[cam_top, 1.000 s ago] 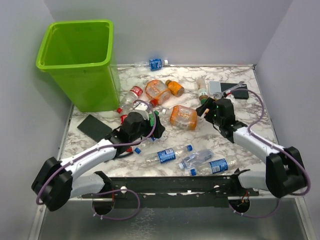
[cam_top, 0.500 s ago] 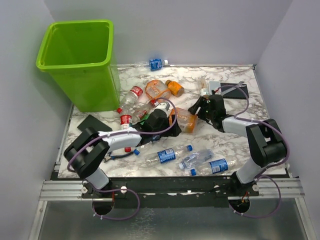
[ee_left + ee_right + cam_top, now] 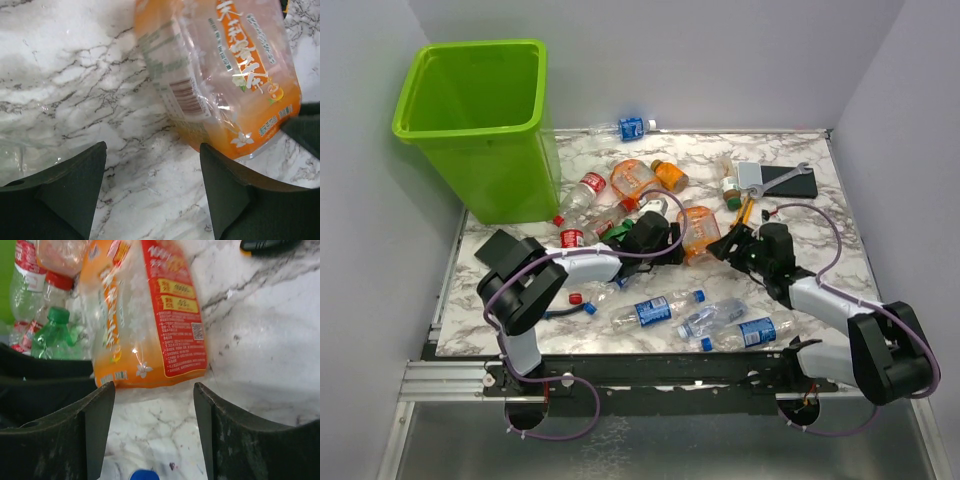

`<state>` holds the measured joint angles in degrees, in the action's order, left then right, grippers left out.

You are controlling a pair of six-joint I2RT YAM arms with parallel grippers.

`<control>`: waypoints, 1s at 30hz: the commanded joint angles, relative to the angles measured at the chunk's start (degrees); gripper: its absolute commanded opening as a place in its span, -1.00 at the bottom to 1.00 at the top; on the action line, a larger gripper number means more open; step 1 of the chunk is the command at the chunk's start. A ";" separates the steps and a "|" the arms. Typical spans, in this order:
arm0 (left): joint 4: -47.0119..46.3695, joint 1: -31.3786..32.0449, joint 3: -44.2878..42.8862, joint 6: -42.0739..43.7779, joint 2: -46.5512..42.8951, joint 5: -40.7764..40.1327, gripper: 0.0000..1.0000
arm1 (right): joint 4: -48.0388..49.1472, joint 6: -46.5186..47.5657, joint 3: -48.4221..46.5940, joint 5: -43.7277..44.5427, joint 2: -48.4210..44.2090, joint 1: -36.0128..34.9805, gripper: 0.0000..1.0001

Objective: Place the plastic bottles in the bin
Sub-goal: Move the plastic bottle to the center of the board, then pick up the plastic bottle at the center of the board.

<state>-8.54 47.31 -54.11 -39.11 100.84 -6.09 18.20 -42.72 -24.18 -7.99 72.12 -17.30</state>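
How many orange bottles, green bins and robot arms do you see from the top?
Orange bottles: 3
Green bin: 1
Robot arms: 2
Total: 6

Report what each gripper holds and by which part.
Nothing is held. The left gripper and right gripper are both open, the orange bottle lying just ahead of their fingertips.
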 commanded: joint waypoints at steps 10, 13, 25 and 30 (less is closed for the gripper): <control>1.45 -2.03 -3.38 5.22 -3.18 -6.82 0.67 | -12.80 -2.45 -0.16 5.22 -11.09 -0.18 0.81; 0.82 -2.05 -4.22 5.51 -4.20 -7.43 0.75 | -12.06 -3.61 -2.46 4.67 -6.37 1.04 0.86; 0.60 -2.49 -18.68 5.54 9.79 4.07 0.76 | -7.12 -5.55 0.10 1.49 -6.53 4.98 0.94; 0.95 -2.48 -17.20 5.29 12.02 2.54 0.51 | -4.89 -4.74 0.27 -1.86 -3.30 7.63 0.94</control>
<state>-8.86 44.95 -72.55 -33.52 110.87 -4.73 10.66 -48.03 -24.75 -7.01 66.76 -11.20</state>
